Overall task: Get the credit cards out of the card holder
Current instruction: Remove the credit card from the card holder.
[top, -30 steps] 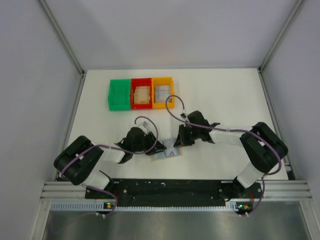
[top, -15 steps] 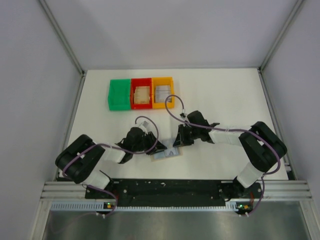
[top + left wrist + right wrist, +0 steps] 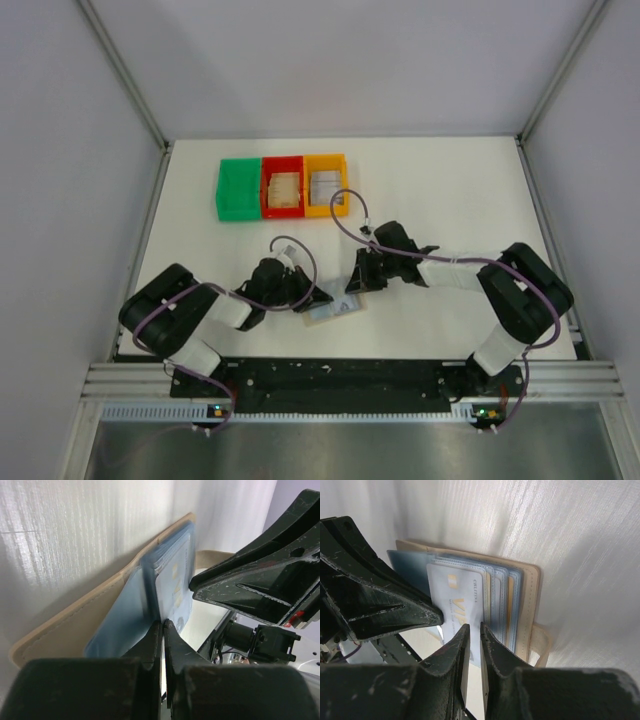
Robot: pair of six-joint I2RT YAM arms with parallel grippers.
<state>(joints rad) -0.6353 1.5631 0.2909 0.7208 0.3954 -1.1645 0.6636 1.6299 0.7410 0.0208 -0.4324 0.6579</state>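
My left claw (image 3: 161, 625) has just snapped from part-open to nearly shut. Its fingers are now pinched on the near edge of the front credit card (image 3: 175, 580), the pale one with the gold chip, which sits in a blue-grey sleeve. That card is still in the card holder (image 3: 75, 625), so I judge this the grip before a pull, nothing out yet on this one. The left arm has also crept in a bit towards the wallet. My right claw (image 3: 471, 627) has not moved: jaws almost together, a thin slit left, tips down on the same front card. I cannot tell whether it clamps anything or just pins. The card holder lies open on the table (image 3: 450, 190) near the front edge, between both claws, with more cards fanned in its sleeves. Side by side at the back, the red bin (image 3: 283, 162) holds tan cards, the orange bin (image 3: 326, 158) holds grey ones, and the green bin (image 3: 237, 190) shows nothing inside.
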